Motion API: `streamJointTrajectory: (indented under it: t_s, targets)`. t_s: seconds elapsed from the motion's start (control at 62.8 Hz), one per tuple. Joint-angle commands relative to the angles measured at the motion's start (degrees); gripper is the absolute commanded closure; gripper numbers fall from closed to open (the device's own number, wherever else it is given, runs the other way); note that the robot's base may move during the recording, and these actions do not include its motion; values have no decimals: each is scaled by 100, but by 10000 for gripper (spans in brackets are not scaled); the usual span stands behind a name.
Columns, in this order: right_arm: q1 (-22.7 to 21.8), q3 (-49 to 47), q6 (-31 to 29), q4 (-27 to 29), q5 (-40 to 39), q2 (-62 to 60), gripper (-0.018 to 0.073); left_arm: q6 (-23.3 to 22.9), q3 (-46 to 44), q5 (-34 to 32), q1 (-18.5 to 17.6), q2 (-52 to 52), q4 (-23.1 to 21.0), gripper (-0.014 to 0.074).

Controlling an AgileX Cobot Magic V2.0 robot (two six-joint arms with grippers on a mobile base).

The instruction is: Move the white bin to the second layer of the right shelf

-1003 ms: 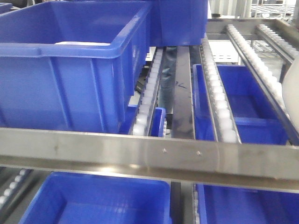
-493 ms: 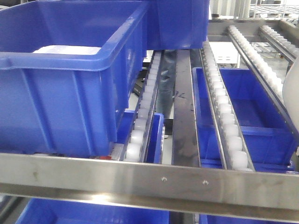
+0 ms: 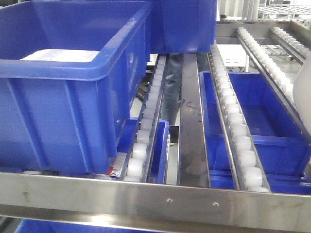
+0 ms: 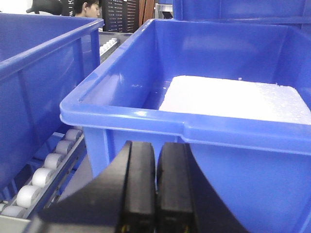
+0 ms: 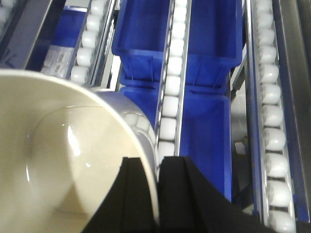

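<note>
Shifted closer and lower against a second ago: front rail (image 3: 155,204) now along 6 o'clock of the front view, big blue crate (image 3: 73,97) grown to fill 9 to 11 o'clock. Nearest in the right wrist view, right gripper (image 5: 156,194) clenched on the rim of the white bin (image 5: 58,160), one finger inside, one outside the wall; bin at 8 o'clock, held above the roller tracks (image 5: 170,97), a sliver of it at 3 o'clock (image 3: 303,92) in the front view. Left gripper (image 4: 155,194) pressed closed on nothing, just before the blue crate (image 4: 194,126) holding a white foam slab (image 4: 233,97). Farther back, lower blue crates (image 3: 257,111) beneath the rollers, legs of a person (image 3: 170,82) at 12 o'clock.
</note>
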Motion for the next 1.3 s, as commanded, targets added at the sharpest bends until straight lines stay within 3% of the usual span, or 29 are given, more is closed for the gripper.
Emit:
streamJointTrajectory:
  t_s: [0.0, 0.223, 0.541, 0.923, 1.162, 1.289]
  targets:
    - [-16, -154, -10, 0, -589, 11, 504, -30, 156, -464, -36, -87, -30, 512]
    - [-16, -154, -10, -33, -944, 176, 504, -30, 156, -464, -36, -87, -30, 512]
    - [-16, -154, -4, 0, -1614, 1809, 503, -30, 156, -464, -36, -87, -30, 512]
    - [-16, -154, -4, 107, -2159, 2942, 499, -30, 156, -464, -36, -87, -30, 512]
    - [-16, -154, 1, 112, -2325, 3094, 498, -30, 156, -464, -36, -87, -30, 512]
    - [-16, -154, 1, 122, -2273, 3094, 405, -30, 156, -464, -36, -87, -30, 512]
